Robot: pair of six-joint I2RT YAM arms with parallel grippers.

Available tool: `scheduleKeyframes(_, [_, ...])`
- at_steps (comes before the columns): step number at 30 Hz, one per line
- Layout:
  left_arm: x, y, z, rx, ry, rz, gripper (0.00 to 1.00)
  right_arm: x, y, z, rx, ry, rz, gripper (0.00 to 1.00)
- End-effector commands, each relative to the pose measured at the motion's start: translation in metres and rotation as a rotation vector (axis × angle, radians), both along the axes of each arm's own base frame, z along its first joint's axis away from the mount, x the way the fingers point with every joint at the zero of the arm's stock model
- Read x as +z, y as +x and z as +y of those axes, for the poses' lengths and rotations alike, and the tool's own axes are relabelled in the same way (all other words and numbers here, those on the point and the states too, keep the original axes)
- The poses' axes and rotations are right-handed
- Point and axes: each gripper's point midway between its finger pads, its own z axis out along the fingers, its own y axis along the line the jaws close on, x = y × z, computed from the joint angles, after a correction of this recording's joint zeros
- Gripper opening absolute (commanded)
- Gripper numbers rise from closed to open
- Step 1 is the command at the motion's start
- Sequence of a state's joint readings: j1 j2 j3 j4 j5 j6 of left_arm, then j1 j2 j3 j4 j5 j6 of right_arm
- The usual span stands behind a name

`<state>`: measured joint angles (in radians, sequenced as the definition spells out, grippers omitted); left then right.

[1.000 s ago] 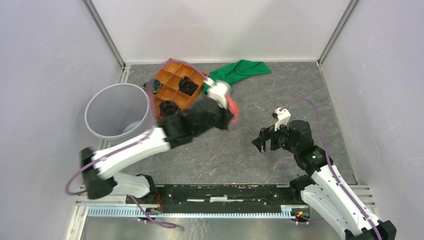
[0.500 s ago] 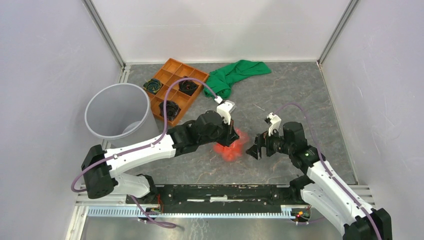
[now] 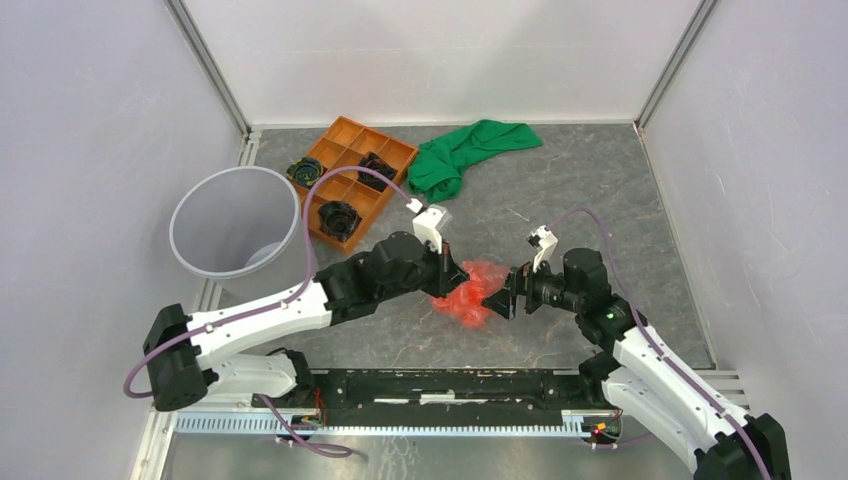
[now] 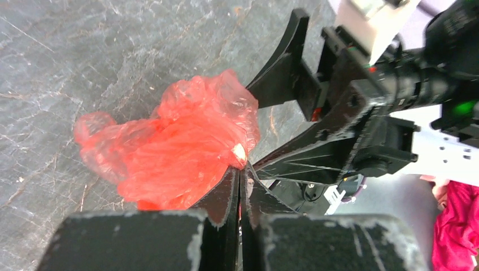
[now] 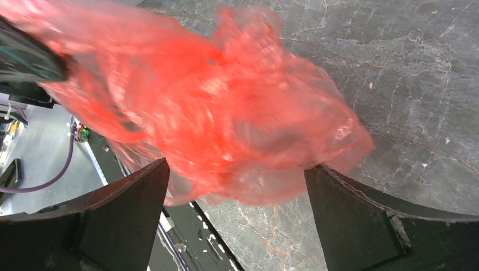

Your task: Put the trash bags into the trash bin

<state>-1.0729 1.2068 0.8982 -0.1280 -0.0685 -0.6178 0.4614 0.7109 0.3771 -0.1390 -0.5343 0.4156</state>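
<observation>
The left hand (image 3: 447,277) is pinching shut on the edge of the trash bag (image 3: 468,296). Seen from its wrist, its two fingers (image 4: 231,195) are pressing tight together with a bit of the thin red plastic between them. The right hand (image 3: 503,293) is reaching in from the other side and is staying wide open. Its two fingers (image 5: 121,206) are standing one on each side of the bag and are not squeezing it.

The bag is hanging as a crinkly red wad between the two hands, over the middle of the grey counter (image 3: 580,190), near the front. I cannot tell if it is touching the counter.

The trash bin (image 3: 230,210) is standing far off to the left, well apart from the bag. Just beside the bin, an orange tray (image 3: 345,150) is lying with dark things (image 3: 338,216) in some of its boxes. A green cloth (image 3: 470,145) is lying crumpled at the back, next to the tray.
</observation>
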Motion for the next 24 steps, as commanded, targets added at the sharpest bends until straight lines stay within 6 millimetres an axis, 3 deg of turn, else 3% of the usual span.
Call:
scheduleKeyframes(1, [0.037, 0.011, 0.006, 0.08, -0.089, -0.048, 0.02, 0.002, 0.004, 0.006, -0.002, 0.008, -0.031, 0.95])
scheduleKeyframes(4, [0.04, 0.012, 0.008, 0.094, -0.1, -0.044, 0.02, 0.012, 0.0, 0.011, 0.045, -0.048, -0.102, 0.94])
scheduleKeyframes(9, [0.043, 0.015, 0.011, 0.112, -0.099, -0.059, 0.02, 0.014, 0.007, 0.001, 0.023, -0.206, -0.158, 0.94])
scheduleKeyframes(12, [0.041, 0.019, 0.016, 0.13, -0.082, -0.069, 0.02, 0.023, -0.001, 0.016, 0.086, -0.189, -0.18, 0.93])
scheduleKeyframes(17, [0.042, 0.02, 0.019, 0.144, -0.078, -0.068, 0.02, 0.057, -0.015, 0.051, 0.183, -0.08, -0.296, 0.89])
scheduleKeyframes(21, [0.045, 0.018, 0.019, 0.139, -0.089, -0.06, 0.02, 0.073, -0.027, 0.079, 0.255, -0.047, -0.379, 0.8])
scheduleKeyframes(24, [0.046, 0.017, 0.023, 0.142, -0.085, -0.057, 0.02, 0.075, -0.023, 0.083, 0.231, -0.101, -0.418, 0.79])
